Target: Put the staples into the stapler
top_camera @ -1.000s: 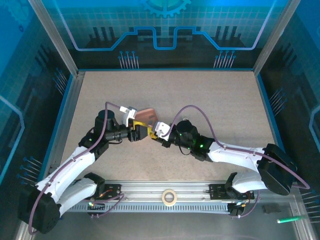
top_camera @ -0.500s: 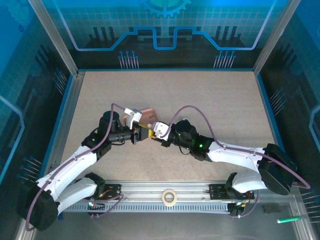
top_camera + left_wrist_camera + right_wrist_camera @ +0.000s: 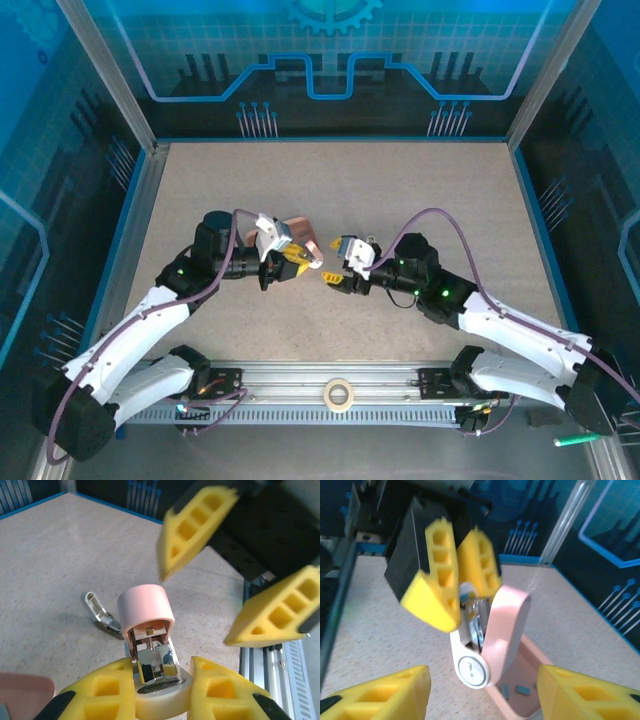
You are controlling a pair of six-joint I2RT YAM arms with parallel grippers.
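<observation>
At the middle of the speckled surface (image 3: 430,190), clamped in the yellow-foam left gripper (image 3: 161,687): pink-and-white stapler (image 3: 146,607), rounded lid tipped up, steel channel bared. Facing it, spread apart, holding nothing: right gripper (image 3: 331,262). Just beyond, inside a pink tray (image 3: 542,657): the staples (image 3: 522,690), tiny dark grey bars.

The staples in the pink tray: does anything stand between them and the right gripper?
Yes, partly: the open stapler, clamped in the left gripper, hangs before the pink tray, between the right gripper and the staples.

At the middle of the bench (image 3: 420,180), the left hand (image 3: 292,258) grips the stapler (image 3: 146,611). The tray (image 3: 295,226) holding staples (image 3: 522,690) lies just behind, and the right hand (image 3: 331,262) is just right.
</observation>
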